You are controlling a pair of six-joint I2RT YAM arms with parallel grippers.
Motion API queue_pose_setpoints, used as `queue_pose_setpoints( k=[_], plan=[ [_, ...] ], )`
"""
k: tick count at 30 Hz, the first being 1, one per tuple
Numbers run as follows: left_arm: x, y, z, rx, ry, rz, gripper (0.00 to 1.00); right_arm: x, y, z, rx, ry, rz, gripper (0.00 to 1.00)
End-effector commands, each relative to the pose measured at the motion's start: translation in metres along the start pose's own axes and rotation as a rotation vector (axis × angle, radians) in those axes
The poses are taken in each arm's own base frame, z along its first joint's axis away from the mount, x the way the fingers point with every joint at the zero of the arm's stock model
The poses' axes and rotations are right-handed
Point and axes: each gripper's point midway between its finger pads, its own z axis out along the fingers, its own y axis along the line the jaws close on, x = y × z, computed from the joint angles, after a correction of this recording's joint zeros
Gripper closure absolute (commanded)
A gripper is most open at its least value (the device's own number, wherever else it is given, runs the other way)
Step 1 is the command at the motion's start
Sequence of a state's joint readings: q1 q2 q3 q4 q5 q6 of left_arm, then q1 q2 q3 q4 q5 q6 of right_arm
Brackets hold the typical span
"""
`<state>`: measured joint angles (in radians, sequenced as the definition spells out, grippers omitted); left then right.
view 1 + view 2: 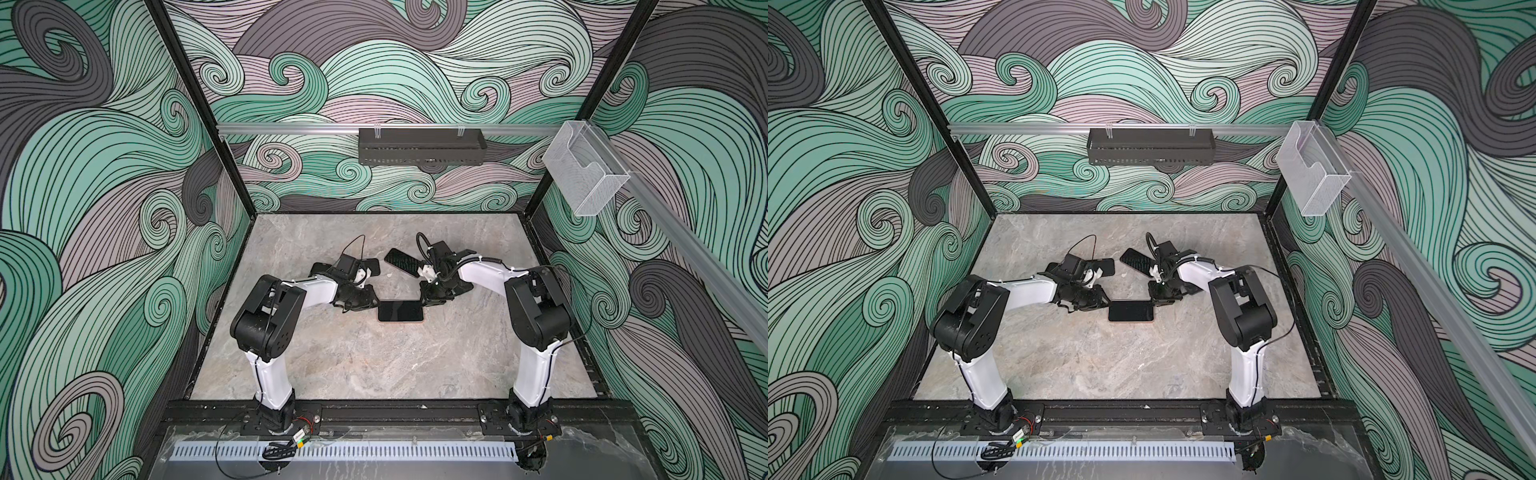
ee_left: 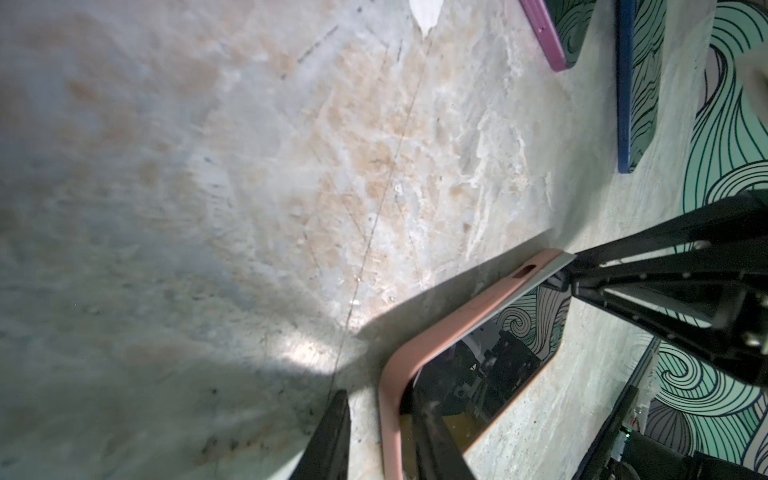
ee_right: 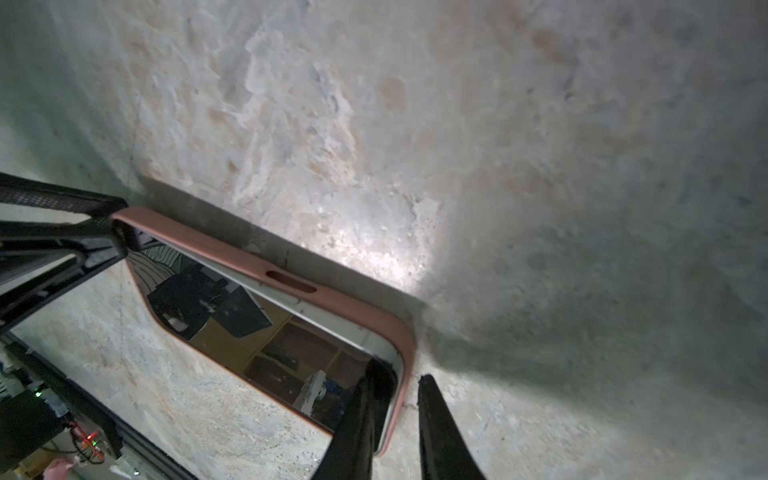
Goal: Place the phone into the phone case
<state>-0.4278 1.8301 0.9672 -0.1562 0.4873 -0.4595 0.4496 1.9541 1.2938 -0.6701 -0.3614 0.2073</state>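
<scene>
The phone, black screen up, lies flat mid-table in the pink phone case. Its pale side shows inside the pink rim along one long edge. My left gripper is at the left short end, open. One finger is over the screen, the other on the table clear of the rim. My right gripper stands astride the far right corner, open only narrowly, inner finger on the phone's corner and a thin strip of table between the outer finger and the case.
At least three other phones lie just behind the grippers, among them a purple one and a blue one. A small white scrap lies near the purple one. A black basket and a clear box hang on the walls.
</scene>
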Motion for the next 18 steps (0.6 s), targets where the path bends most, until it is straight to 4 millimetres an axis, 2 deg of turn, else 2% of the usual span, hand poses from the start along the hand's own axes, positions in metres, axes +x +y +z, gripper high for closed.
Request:
queue_pose_setpoints(
  k=[1,8,18],
  plan=[
    [0.001,0.001,0.005,0.011,0.026,-0.003,0.74,-0.006,-0.001,0.004,-0.005,-0.003,-0.024,0.8],
    [0.006,0.001,0.009,0.027,0.045,-0.001,0.83,0.002,-0.005,0.014,-0.009,0.036,-0.002,0.84],
    [0.011,0.002,0.015,0.05,0.063,-0.008,0.84,0.027,-0.015,0.032,0.006,0.134,0.035,0.86]
  ],
)
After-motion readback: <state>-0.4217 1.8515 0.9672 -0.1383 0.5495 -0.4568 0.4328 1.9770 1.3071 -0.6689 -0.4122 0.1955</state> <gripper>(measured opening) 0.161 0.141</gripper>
